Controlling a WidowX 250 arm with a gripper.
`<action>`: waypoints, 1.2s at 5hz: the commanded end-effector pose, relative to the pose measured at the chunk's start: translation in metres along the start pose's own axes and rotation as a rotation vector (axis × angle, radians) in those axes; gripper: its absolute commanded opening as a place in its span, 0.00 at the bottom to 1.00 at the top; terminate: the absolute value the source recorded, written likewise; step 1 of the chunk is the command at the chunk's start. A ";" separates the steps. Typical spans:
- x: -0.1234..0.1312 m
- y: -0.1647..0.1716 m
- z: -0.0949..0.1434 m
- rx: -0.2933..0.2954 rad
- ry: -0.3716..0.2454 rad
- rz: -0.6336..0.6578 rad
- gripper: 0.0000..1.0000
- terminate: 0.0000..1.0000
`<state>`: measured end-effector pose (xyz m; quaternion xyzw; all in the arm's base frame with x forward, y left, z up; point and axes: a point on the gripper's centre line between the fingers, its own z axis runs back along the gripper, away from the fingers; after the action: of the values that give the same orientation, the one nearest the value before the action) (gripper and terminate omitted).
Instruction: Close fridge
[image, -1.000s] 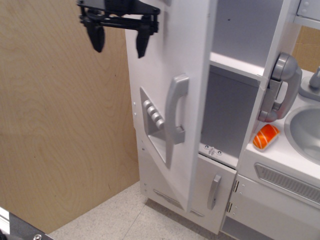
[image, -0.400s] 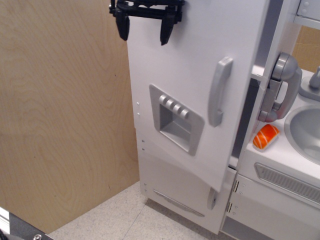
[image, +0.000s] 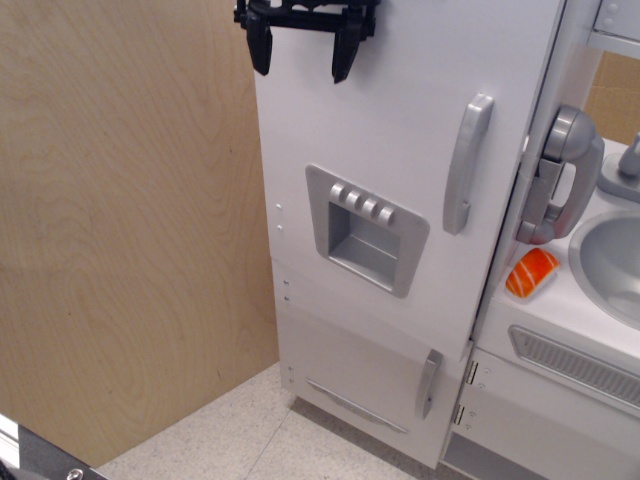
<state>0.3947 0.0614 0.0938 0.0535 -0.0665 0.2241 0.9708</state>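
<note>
The tall white toy fridge (image: 400, 80) fills the middle of the view. Its large door lies nearly flat against the cabinet, and no interior shows. The door carries a grey vertical handle (image: 466, 164) at its right edge and a grey dispenser panel (image: 366, 228) with several buttons. My black gripper (image: 302, 58) is at the top, in front of the door's upper left part, fingers pointing down and spread apart, holding nothing. Whether a finger touches the door I cannot tell.
A smaller white lower door with a short grey handle (image: 429, 383) sits below. A wooden panel (image: 130, 230) stands on the left. To the right are a grey toy phone (image: 557, 176), an orange-and-white object (image: 531, 274) on the counter and a grey sink (image: 612, 265).
The large door has swung from wide open, with shelves showing, to nearly flat against the fridge. My gripper moved right with it, along its top.
</note>
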 end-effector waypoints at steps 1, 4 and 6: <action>0.016 -0.001 0.016 -0.016 -0.070 0.036 1.00 0.00; -0.039 0.026 0.033 -0.026 -0.033 -0.046 1.00 0.00; -0.070 0.041 0.036 -0.021 0.001 -0.111 1.00 0.00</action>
<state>0.3093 0.0571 0.1028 0.0474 -0.0395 0.1665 0.9841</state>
